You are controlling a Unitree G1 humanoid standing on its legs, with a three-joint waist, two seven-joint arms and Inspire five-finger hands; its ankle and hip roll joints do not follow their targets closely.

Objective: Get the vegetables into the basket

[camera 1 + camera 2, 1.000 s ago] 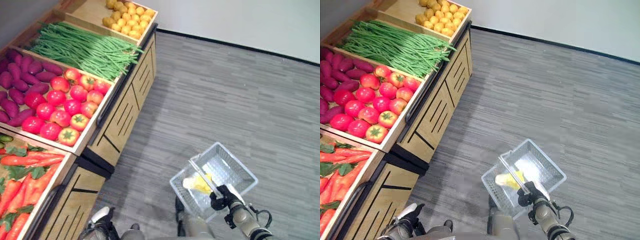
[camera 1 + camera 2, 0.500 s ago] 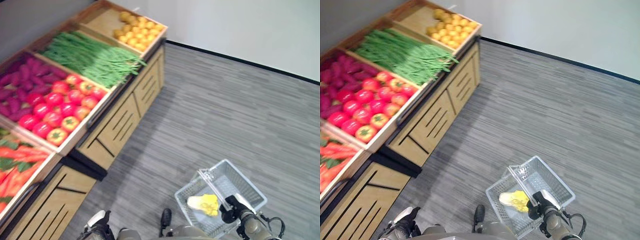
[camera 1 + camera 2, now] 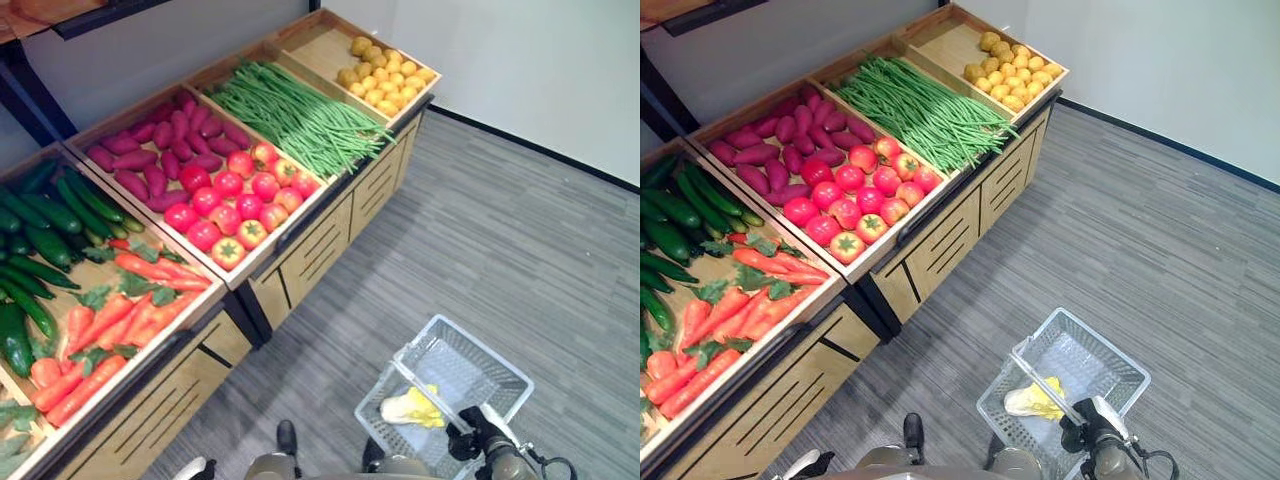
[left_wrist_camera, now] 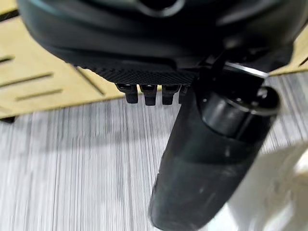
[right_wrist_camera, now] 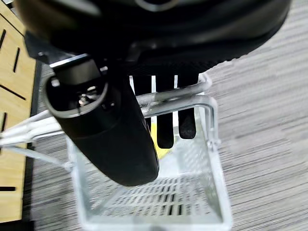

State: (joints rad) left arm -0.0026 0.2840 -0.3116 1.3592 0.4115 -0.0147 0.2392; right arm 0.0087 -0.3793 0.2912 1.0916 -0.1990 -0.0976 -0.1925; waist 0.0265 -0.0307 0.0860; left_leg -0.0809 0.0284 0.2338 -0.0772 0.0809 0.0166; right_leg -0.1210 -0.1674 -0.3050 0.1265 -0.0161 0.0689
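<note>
Basket: we see the grey plastic basket [image 3: 447, 393] at the lower right of the frame, above the grey floor [image 3: 520, 240].
Basket contents: a yellow-and-white leafy vegetable [image 3: 411, 407] lies inside it.
Right hand: our right hand [image 3: 468, 441] is at the bottom right, its fingers [image 5: 165, 130] curled over the basket handle [image 3: 430, 390] and clamped on it.
Left hand: in its wrist view our left hand [image 4: 159, 53] hangs over the floor with the fingers [image 4: 148, 93] spread open and the thumb stretched out, holding nothing.
Stand: the wooden stand [image 3: 330, 240] runs from the lower left to the top centre of the frame.
Stand bins, lower left to upper right: cucumbers [image 3: 40, 240], carrots [image 3: 110, 320], purple sweet potatoes [image 3: 150, 165], tomatoes [image 3: 235, 200], green beans [image 3: 300, 115], small yellow fruits [image 3: 385, 80].
</note>
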